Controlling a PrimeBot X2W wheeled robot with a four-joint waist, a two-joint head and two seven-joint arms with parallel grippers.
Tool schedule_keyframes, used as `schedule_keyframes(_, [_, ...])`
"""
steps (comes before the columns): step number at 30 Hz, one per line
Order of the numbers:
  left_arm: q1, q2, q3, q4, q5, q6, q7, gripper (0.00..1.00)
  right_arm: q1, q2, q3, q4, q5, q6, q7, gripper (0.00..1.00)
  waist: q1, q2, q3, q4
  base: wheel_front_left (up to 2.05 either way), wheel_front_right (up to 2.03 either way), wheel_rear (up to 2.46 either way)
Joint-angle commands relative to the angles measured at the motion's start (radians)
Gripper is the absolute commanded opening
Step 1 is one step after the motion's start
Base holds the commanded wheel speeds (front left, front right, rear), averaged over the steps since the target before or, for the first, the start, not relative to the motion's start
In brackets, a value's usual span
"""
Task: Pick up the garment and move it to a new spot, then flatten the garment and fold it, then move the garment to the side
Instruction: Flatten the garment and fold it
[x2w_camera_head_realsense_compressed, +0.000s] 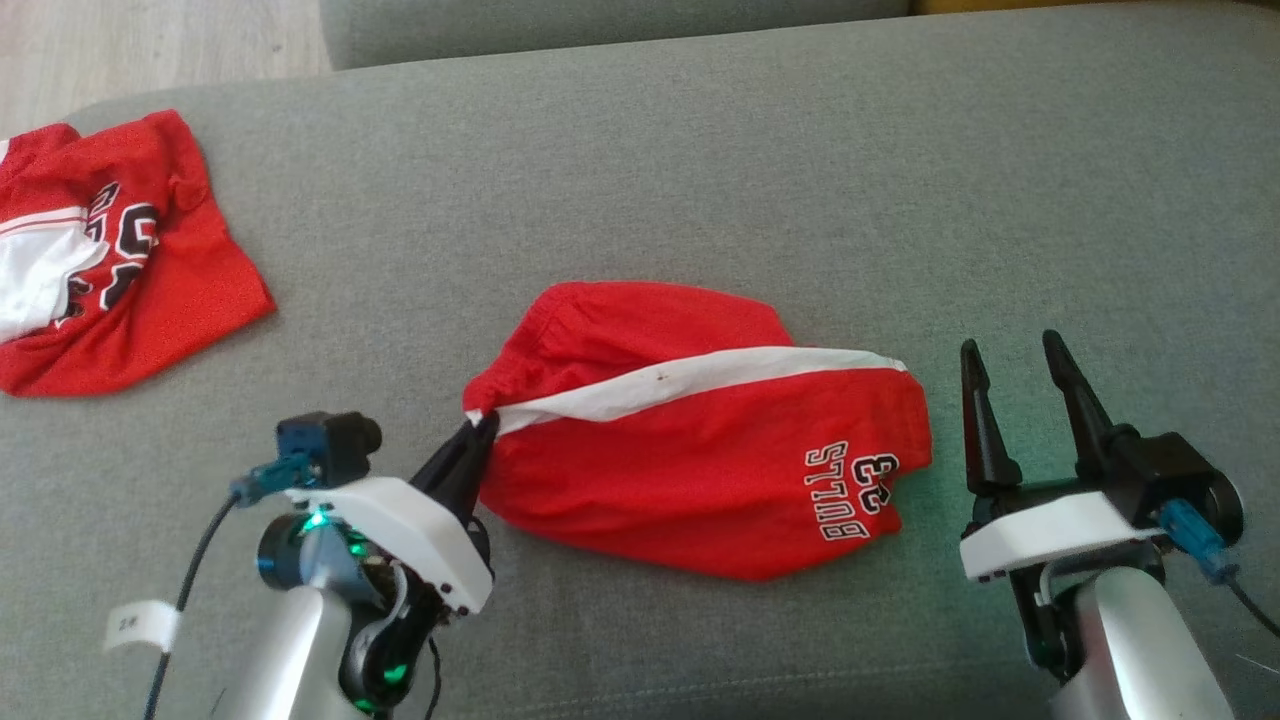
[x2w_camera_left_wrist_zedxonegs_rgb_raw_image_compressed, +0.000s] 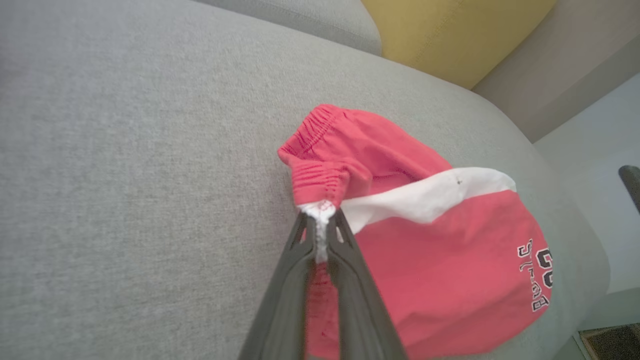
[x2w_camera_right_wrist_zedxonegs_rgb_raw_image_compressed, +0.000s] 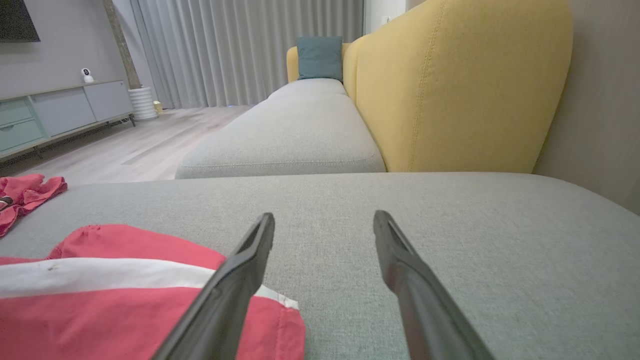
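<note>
The garment (x2w_camera_head_realsense_compressed: 700, 440) is a pair of red shorts with a white side stripe and black "BULLS 23" lettering, lying bunched on the grey sofa cushion (x2w_camera_head_realsense_compressed: 700, 180). My left gripper (x2w_camera_head_realsense_compressed: 482, 422) is shut on its left corner, where the white stripe meets the elastic waistband. The left wrist view shows the white cloth pinched between the two dark fingertips of that gripper (x2w_camera_left_wrist_zedxonegs_rgb_raw_image_compressed: 322, 216), with the garment (x2w_camera_left_wrist_zedxonegs_rgb_raw_image_compressed: 440, 260) spreading away to the right. My right gripper (x2w_camera_head_realsense_compressed: 1015, 350) stands open just right of the shorts, holding nothing. In the right wrist view its fingers (x2w_camera_right_wrist_zedxonegs_rgb_raw_image_compressed: 324, 220) hover over bare cushion beside the garment (x2w_camera_right_wrist_zedxonegs_rgb_raw_image_compressed: 125, 300).
A second red and white garment (x2w_camera_head_realsense_compressed: 110, 250) lies crumpled at the cushion's far left. Beyond the cushion's back edge stands another grey seat (x2w_camera_right_wrist_zedxonegs_rgb_raw_image_compressed: 295, 130) with a yellow backrest (x2w_camera_right_wrist_zedxonegs_rgb_raw_image_compressed: 460, 80). Wooden floor (x2w_camera_head_realsense_compressed: 120, 50) shows at the far left.
</note>
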Motion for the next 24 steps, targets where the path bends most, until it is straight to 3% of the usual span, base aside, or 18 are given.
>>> schedule_keyframes(1, [-0.007,0.021,0.037,-0.052,0.001,0.009,-0.015,0.0,-0.041,-0.004,0.012,-0.015,-0.003,0.008,0.009,1.0,0.0,0.0,-0.002,0.003,0.0,0.0,0.0])
schedule_keyframes(9, [0.067,0.03,0.039,-0.119,-0.003,0.029,-0.023,0.0,-0.125,-0.023,0.015,0.018,0.007,0.008,0.197,1.0,0.0,0.0,0.002,0.017,0.0,0.0,0.0])
schedule_keyframes(18, [0.065,0.009,0.009,-0.112,-0.002,0.036,-0.044,0.0,-0.281,-0.184,0.244,0.134,0.188,0.008,0.516,1.0,0.0,0.0,0.013,0.048,0.0,0.0,0.0])
schedule_keyframes(24, [0.054,0.0,-0.005,-0.1,-0.005,0.039,-0.057,0.0,-0.302,-0.253,0.37,0.152,0.326,0.008,0.61,1.0,0.0,0.0,0.022,0.07,0.0,0.0,0.0])
